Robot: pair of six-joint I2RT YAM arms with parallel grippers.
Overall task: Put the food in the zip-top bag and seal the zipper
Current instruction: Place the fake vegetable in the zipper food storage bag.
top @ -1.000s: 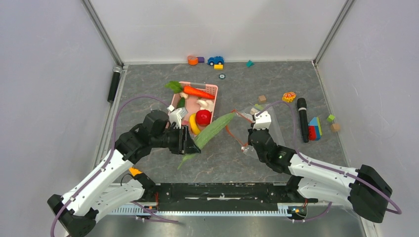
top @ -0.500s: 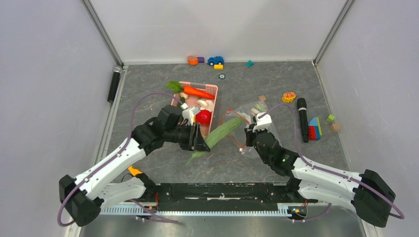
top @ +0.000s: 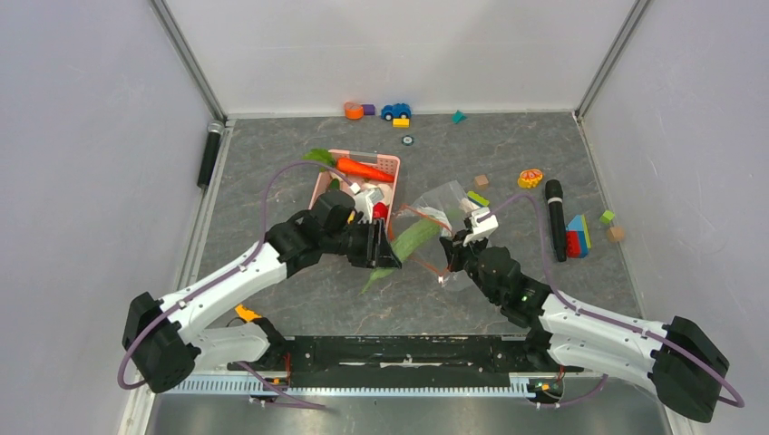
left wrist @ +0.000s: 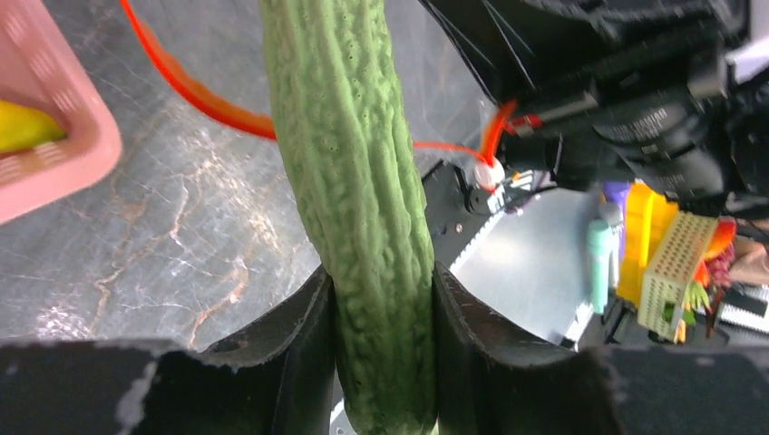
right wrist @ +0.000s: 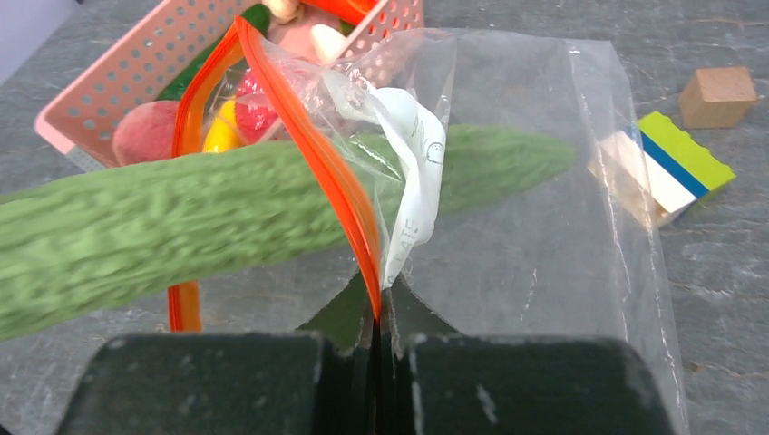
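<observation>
A: The cucumber [left wrist: 363, 208] is clamped near its stem end between the two black fingers [left wrist: 304, 349] of the left hand [top: 385, 251]; it lies across that hand, its long axis crossing the hand's reach.

B: And its direction across the worktop [top: 299, 299]?

A: In the overhead view it is seen slanting up and to the right, its far tip passed through the mouth of the zip-top bag [right wrist: 544, 245]. In the right wrist view the tip is seen inside the clear plastic, beyond the zipper [right wrist: 308, 145], while the thick part is left outside.

B: How is the bag held?

A: The right hand [right wrist: 381, 340] is closed tight on the bag's edge, the orange-red strip being pinched between its jaws. The mouth is lifted into a loop around the cucumber.

B: What is seen farther back?

A: The pink basket [top: 388, 165] lies just behind the left hand, with the carrot [top: 363, 169] and other toy food inside. Toy blocks [top: 479, 181] are scattered beyond the bag.
</observation>
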